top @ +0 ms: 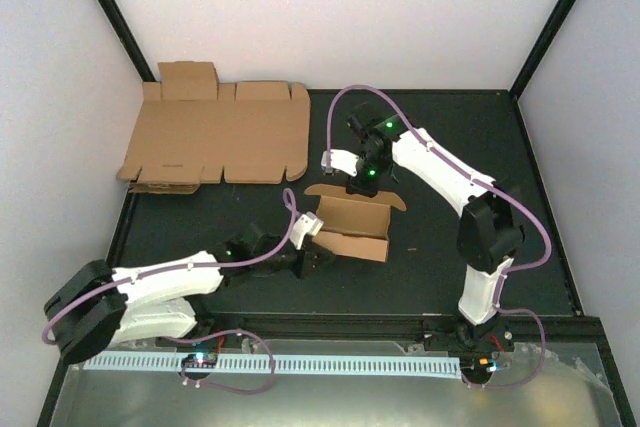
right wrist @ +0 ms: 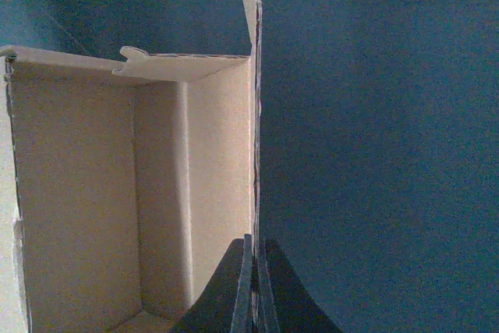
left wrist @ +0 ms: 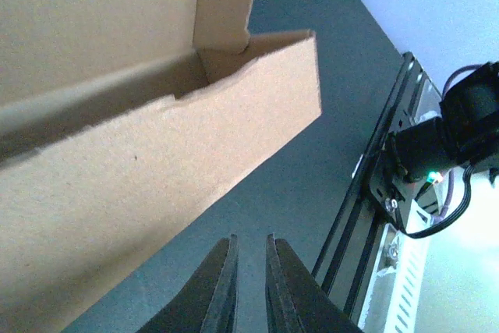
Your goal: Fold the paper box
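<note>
While the right jaws are clamped on the far panel (right wrist: 254,115) of the box (top: 350,229), that grip is your only hold on the piece, so treat it as the reference.

Position: the box sits half-formed near the middle of the counter (top: 480,137), open side up. It is close beside the flat sheets (top: 215,137) at the far left corner.

Right wrist view: the panel stands upright and edge-on between the fingers (right wrist: 230,294), with the box's inside to its left. A small tab (right wrist: 132,54) shows at one corner.

Left wrist view: the left jaws are almost together, with a thin gap and nothing in it. They sit just short of the near wall (left wrist: 156,177), not touching it.

Finding: the step in hand appears to be squaring the walls ahead of the closing fold.

Recommendations:
- Hold the clamp firm but do not pull upward, or the floor will likely lift off the counter.
- Bring the left fingers (left wrist: 222,290) against the near wall low down, close to its crease.
- Press with a flat face rather than a tip, since thin card should dent and buckle easily.
- Move slowly. So light a box will probably slide or twist if you push it from one side only.

Whether the tab is seated cannot be told from these views.
</note>
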Robot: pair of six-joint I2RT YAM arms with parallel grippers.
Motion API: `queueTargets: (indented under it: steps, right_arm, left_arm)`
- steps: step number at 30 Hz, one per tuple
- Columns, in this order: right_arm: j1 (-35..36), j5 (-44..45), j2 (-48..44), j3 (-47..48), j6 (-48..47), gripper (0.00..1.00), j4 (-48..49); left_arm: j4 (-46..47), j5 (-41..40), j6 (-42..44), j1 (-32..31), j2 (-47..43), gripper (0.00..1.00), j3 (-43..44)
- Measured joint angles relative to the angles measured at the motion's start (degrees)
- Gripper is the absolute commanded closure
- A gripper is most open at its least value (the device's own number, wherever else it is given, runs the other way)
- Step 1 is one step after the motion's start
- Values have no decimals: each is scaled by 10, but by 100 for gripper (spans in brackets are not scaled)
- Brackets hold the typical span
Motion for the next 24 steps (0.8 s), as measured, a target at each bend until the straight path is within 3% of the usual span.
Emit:
queueTargets:
  steps: [7, 24]
  right_arm:
    - [2, 2, 0, -2, 11, 98, 4]
    - [46, 10, -89, -101, 112, 98, 75]
  left_arm:
    - [54, 18, -11, 0, 77, 88, -7]
    - [103, 12, -12, 1, 127, 88, -10]
